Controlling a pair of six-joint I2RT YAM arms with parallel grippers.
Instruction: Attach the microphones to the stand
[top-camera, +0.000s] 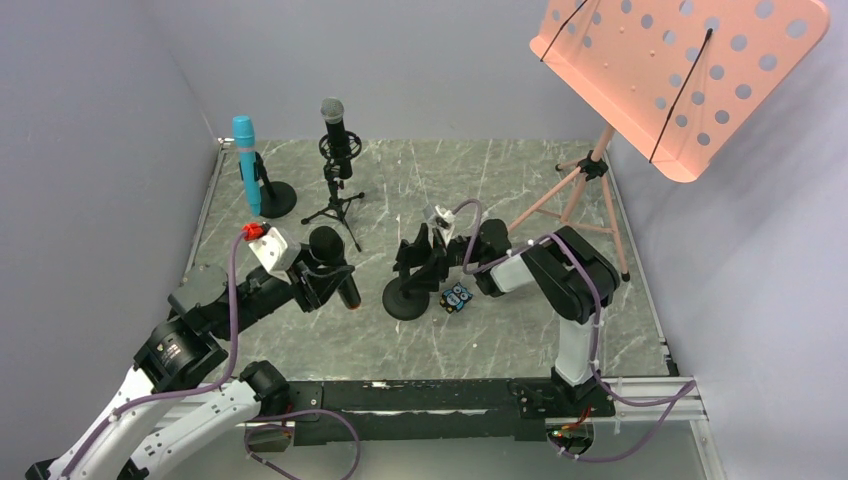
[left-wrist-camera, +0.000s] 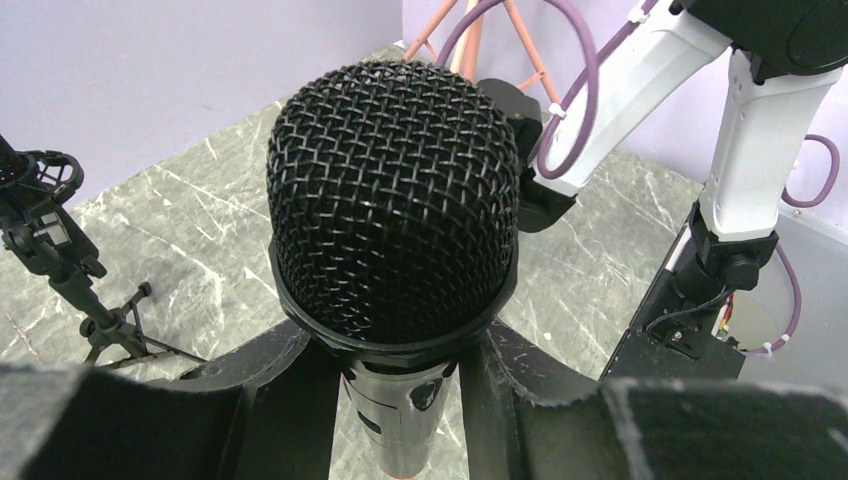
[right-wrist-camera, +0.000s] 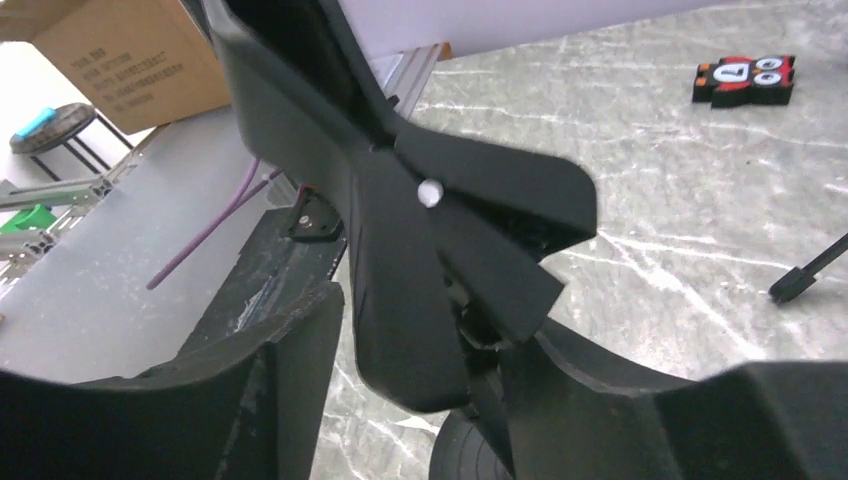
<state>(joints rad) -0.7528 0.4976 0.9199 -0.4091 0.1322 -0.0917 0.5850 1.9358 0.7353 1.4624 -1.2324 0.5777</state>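
My left gripper (top-camera: 325, 275) (left-wrist-camera: 395, 352) is shut on the all-black microphone (top-camera: 330, 258) (left-wrist-camera: 392, 200) just below its mesh head. The microphone's orange end ring (top-camera: 352, 300) points down at the table. My right gripper (top-camera: 425, 255) (right-wrist-camera: 430, 340) is open around the black clip (right-wrist-camera: 400, 230) of the round-base stand (top-camera: 405, 300). A gap shows between the clip and the left finger (right-wrist-camera: 280, 370). The light blue microphone (top-camera: 245, 160) sits in a round-base stand at the back left. Beside it, the silver-headed black microphone (top-camera: 334, 125) sits on a tripod stand.
A small blue owl figure (top-camera: 457, 297) lies right of the stand's base. A pink music stand (top-camera: 680, 70) on tripod legs (top-camera: 585, 190) occupies the back right. The tripod's feet (top-camera: 340, 215) spread close behind my left gripper. Grey walls enclose the marble table (top-camera: 520, 340).
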